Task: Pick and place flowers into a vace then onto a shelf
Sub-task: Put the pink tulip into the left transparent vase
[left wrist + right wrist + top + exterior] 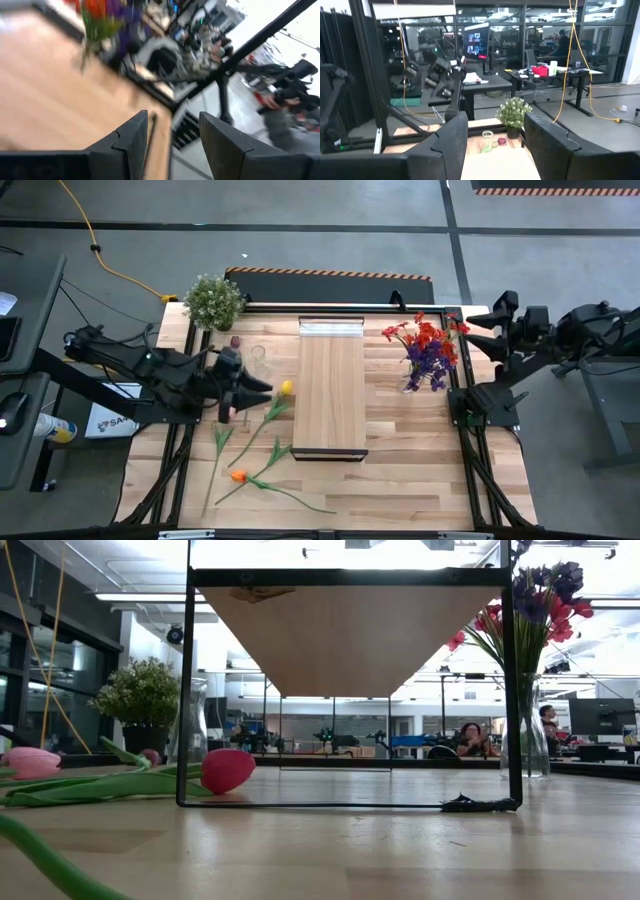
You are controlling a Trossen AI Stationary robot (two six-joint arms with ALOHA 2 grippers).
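Two arms | left gripper [262,386] open near yellow flower [286,388] | right gripper [470,332] open

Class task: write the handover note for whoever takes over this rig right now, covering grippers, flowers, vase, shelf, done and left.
Left gripper: open, empty, over the table left of the shelf.
Right gripper: open, empty, at the table's right edge.
Done: red and purple flowers in a vase right of the shelf.
Left: yellow flower, orange flower and other stems lie on the table; empty glass vase; nothing stands on the shelf.

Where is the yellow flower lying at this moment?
In the high view, the yellow flower lies on the table's left half, just left of the shelf and right of the left gripper.
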